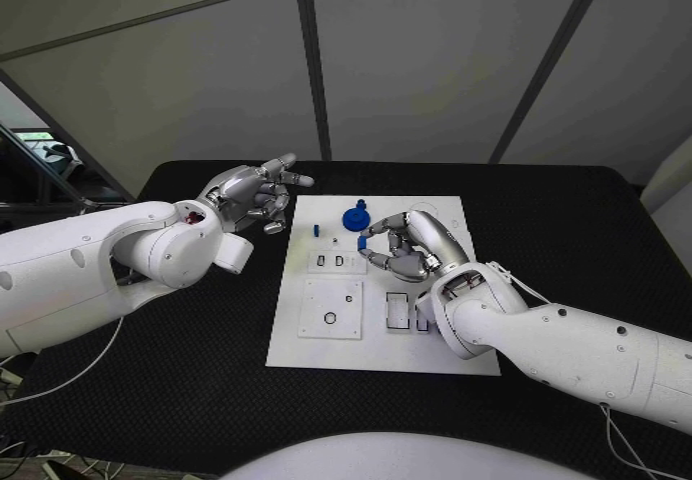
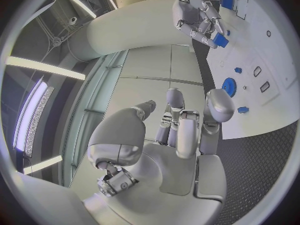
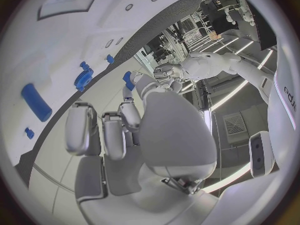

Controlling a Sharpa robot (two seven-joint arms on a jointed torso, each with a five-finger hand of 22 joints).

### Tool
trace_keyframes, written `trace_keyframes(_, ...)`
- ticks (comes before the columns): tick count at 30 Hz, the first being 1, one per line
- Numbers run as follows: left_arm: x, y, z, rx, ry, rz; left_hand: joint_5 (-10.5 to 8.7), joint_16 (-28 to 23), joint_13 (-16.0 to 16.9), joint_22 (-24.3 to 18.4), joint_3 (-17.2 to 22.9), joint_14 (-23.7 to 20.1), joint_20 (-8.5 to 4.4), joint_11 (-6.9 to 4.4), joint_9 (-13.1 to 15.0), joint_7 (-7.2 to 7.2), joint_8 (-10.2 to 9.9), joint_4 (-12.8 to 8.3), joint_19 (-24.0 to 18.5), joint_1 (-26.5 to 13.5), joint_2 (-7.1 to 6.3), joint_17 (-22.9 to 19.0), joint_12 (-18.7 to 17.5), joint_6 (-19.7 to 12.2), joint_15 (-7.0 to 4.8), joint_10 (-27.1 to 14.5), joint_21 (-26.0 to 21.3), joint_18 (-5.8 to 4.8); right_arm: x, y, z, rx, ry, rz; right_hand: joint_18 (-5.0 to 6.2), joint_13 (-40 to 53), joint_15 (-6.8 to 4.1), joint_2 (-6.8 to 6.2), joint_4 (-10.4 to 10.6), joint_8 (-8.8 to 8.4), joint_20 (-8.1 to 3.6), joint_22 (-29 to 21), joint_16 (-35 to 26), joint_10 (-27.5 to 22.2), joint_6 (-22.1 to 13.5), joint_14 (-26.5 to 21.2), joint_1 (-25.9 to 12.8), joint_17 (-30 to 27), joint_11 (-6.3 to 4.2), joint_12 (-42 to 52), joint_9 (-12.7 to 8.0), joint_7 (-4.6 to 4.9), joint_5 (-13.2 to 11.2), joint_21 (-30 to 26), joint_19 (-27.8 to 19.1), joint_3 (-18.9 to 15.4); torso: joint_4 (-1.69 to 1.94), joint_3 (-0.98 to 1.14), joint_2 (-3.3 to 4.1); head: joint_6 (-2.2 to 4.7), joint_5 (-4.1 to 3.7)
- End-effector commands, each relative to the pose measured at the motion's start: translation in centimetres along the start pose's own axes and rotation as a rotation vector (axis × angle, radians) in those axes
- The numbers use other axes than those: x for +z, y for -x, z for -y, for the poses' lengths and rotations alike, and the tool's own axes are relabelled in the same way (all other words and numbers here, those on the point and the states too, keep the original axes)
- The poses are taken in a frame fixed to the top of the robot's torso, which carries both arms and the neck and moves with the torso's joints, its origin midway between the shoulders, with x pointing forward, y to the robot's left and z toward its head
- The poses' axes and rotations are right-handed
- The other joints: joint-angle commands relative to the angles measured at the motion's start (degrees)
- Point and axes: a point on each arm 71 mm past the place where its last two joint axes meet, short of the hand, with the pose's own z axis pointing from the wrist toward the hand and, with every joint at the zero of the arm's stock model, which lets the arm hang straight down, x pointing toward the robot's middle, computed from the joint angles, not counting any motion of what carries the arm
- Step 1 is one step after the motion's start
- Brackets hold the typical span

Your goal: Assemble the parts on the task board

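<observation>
The white task board (image 1: 378,350) lies in the middle of the black table. A blue gear (image 1: 356,217) stands near the board's far edge, with a small blue peg (image 1: 316,230) to its left. My right hand (image 1: 411,246) hovers over the board's far half and pinches a small blue part (image 1: 362,241) at its fingertips; the left wrist view shows the same hand (image 2: 199,12) and part (image 2: 219,39). My left hand (image 1: 254,195) is raised beside the board's far left corner, fingers spread, holding nothing. The right wrist view shows the gear (image 3: 83,76) and a blue bar (image 3: 35,101) on the board.
The board carries two small slots (image 1: 330,262), a square plate with a hole (image 1: 330,307) and rectangular recesses (image 1: 400,310) near my right wrist. Black table (image 1: 188,380) surrounds the board on every side.
</observation>
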Motion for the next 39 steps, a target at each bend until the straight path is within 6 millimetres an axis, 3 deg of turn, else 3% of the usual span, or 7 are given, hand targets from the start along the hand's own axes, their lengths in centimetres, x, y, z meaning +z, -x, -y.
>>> trace_keyframes(1, 0.1, -0.1, 0.4, -0.018, -0.033, 0.009, -0.23, -0.3, -0.2, -0.2, 0.2, 2.0, -0.14, 0.02, 0.1, 0.1, -0.3, -0.4, -0.5, 0.0, -0.7, 4.5, -0.4, -0.2, 0.4, -0.5, -0.4, -0.77, 0.5, -0.5, 0.3, 0.004, -0.045, -0.057, -1.08, -0.1, -0.04, 0.6, -0.1, 0.4, -0.07, 0.1, 0.2, 0.1, 0.7, 4.9, 0.1, 8.5, 0.13, -0.2, 1.0, -0.33, 0.3, 0.2, 0.4, 0.3, 0.02, 0.03, 0.02, 0.05, 0.07)
trace_keyframes(39, 0.7, -0.8, 0.7, -0.023, -0.03, -0.012, -0.25, -0.4, -0.7, -0.4, 0.2, 1.9, -0.09, 0.04, 0.2, 0.11, -0.3, -0.6, -0.7, 0.1, -0.77, 4.4, -0.8, -0.2, 0.43, -0.9, -0.7, -0.73, 3.0, -2.4, 0.4, -0.067, -0.11, -0.156, -1.06, -0.2, -0.01, 0.55, 0.0, 0.4, -0.07, 0.0, 0.1, -0.1, 0.6, 4.8, -0.2, 8.3, 0.18, -0.4, 1.0, -0.29, 0.3, 0.2, 0.3, 0.5, -0.04, 0.06, 0.03, -0.23, 0.37)
